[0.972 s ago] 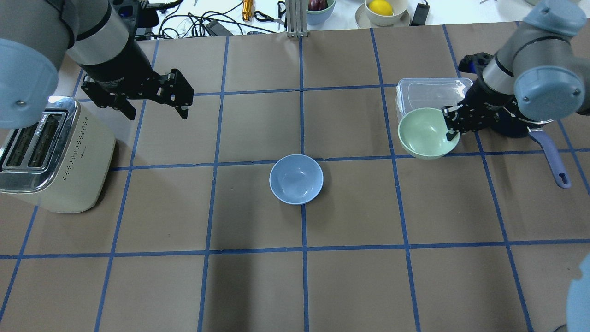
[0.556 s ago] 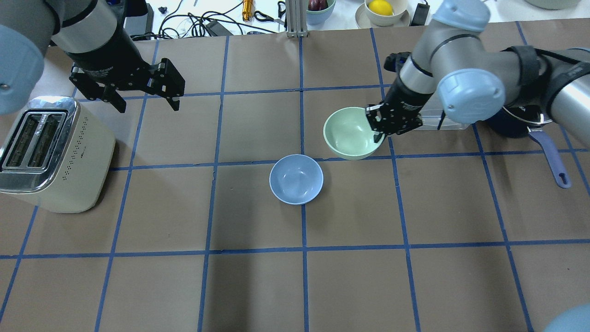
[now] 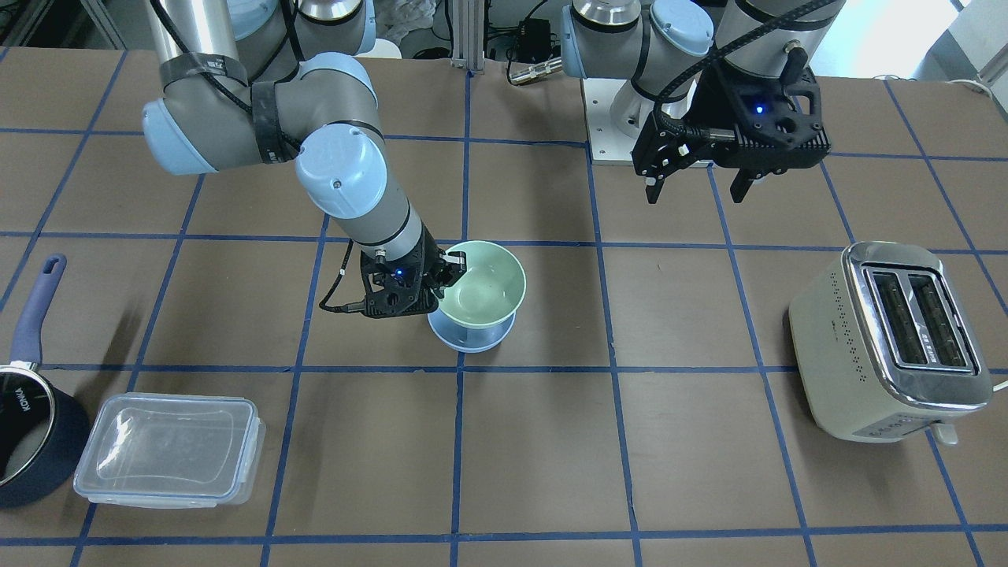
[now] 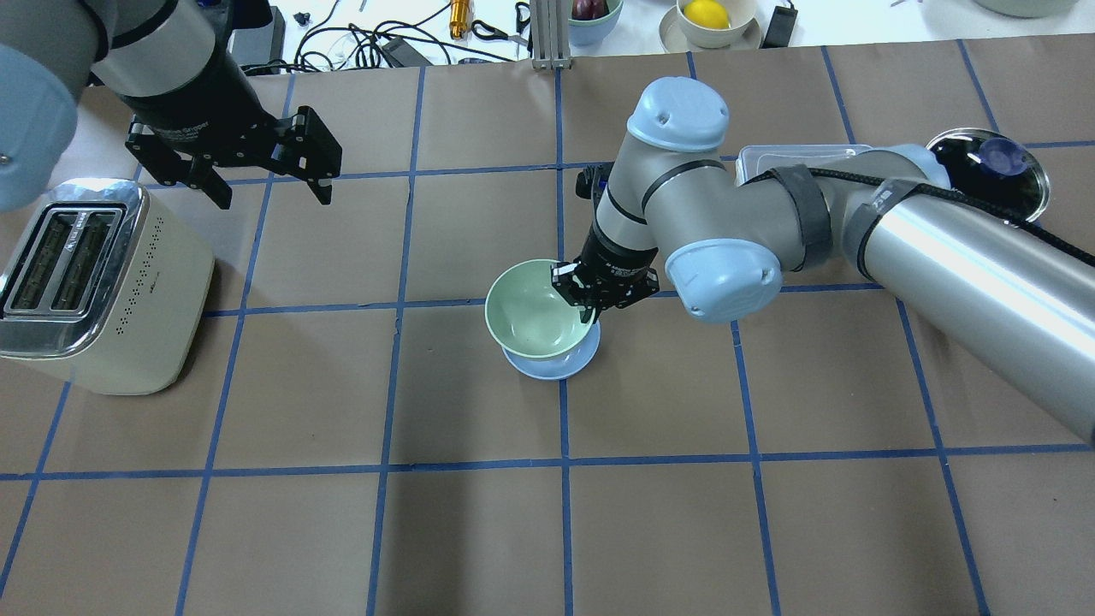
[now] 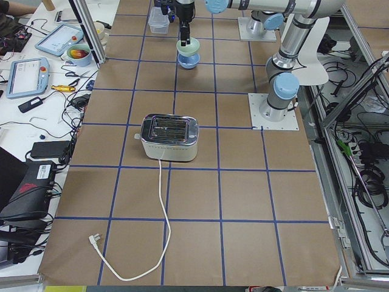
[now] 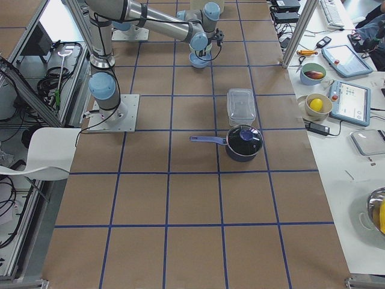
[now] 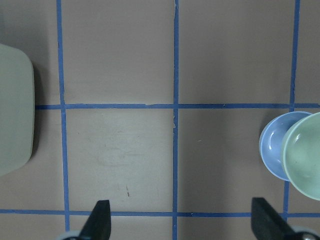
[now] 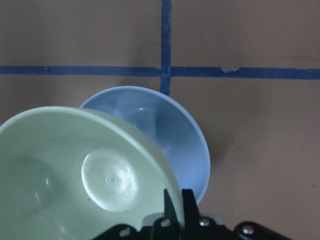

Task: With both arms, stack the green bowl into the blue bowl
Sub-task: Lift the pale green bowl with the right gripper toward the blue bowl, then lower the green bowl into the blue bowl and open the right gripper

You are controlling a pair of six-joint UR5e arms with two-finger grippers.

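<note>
The green bowl [image 4: 530, 310] is being held just over the blue bowl [image 4: 556, 366] near the middle of the bench [image 4: 684, 513], tilted a little and offset, so that only a crescent of the blue rim is showing beneath it in the overhead view. Whether the two bowls are touching cannot be told. The green bowl's rim is being gripped by the right gripper [image 4: 587, 310] on the side nearest the right arm: its jaws are being kept closed across the wall, one inside the bowl and one outside. In the right wrist view the rim is running straight into the jaws at the bottom edge, the blue bowl is lying behind it, and the green bowl's left part is being cut off by the frame. The left gripper [image 4: 274, 195] is being held well apart from both bowls, beside the toaster [image 4: 94, 282], with its jaws spread wide and nothing between them. In the left wrist view both bowls are being clipped by the right edge and the toaster by the left. The clear lidded container [image 3: 169, 449] and the saucepan [image 3: 31, 441] are largely being hidden by the right arm from overhead.
</note>
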